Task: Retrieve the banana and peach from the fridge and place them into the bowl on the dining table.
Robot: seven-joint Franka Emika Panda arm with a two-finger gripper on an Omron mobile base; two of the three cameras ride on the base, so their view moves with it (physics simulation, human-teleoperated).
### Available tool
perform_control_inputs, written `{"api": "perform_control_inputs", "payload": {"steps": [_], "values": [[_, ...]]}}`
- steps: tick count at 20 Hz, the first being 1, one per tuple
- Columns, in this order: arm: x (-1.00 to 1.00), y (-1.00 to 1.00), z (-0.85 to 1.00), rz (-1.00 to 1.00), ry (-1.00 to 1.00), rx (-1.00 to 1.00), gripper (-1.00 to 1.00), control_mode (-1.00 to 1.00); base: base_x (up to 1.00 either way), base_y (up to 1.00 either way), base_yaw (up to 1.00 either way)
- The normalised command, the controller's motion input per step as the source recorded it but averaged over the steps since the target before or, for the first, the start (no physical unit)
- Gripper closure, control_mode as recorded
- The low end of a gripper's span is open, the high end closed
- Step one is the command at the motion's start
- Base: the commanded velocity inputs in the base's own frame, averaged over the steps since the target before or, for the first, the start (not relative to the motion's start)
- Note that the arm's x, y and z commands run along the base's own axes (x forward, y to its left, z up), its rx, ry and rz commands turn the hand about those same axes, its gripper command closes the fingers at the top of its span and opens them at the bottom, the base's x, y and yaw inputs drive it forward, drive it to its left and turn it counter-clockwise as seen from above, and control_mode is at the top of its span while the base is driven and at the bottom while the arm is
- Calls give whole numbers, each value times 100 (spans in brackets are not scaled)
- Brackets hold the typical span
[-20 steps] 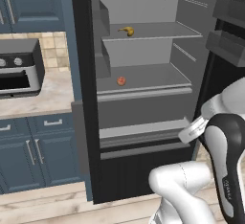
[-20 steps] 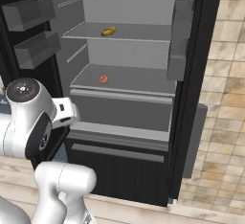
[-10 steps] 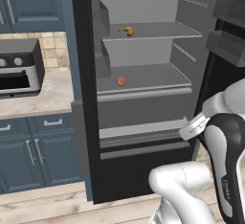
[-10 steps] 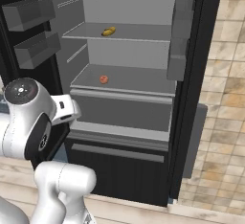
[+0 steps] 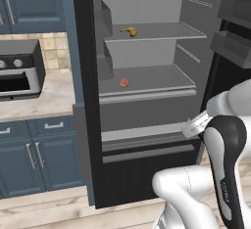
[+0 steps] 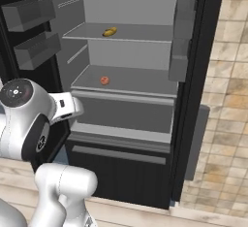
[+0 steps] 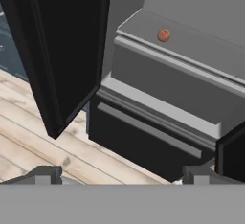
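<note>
Fridge [image 5: 147, 120] standing open, fruit waiting inside
The banana [image 5: 129, 31] is lying on the top shelf and the peach [image 5: 124, 82] is sitting on the shelf below. The claw [image 7: 122, 174] is hanging open, holding nothing.

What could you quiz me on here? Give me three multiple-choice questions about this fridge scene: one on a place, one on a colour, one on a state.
1. Where does the banana lie?
A. on the floor
B. on the shelf above the peach
C. in the bottom drawer

2. What colour is the peach?
A. green
B. orange-red
C. white

3. How does the fridge stand?
A. both doors shut
B. doors open, inside showing
C. tipped on its side

Answers:
1 B: the banana rests on the upper shelf, the peach one shelf lower.
2 B: it shows as a small orange-red ball on the grey shelf.
3 B: both base views look straight in at the light grey shelves.
</note>
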Motion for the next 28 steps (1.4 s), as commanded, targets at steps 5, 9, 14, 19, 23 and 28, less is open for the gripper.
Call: {"api": "perform_control_inputs", "payload": {"steps": [5,9,14,19,23,28], "values": [[0,0,0,0,0,0,-100,100,22,0,-6],[0,0,0,0,0,0,-100,100,18,0,-3],[0,0,0,0,0,0,-100,100,45,0,0],[0,0,0,0,0,0,-100,100,82,0,0],[0,0,0,0,0,0,-100,100,99,-8,0],[0,0,0,0,0,0,-100,100,95,-11,0]]}}
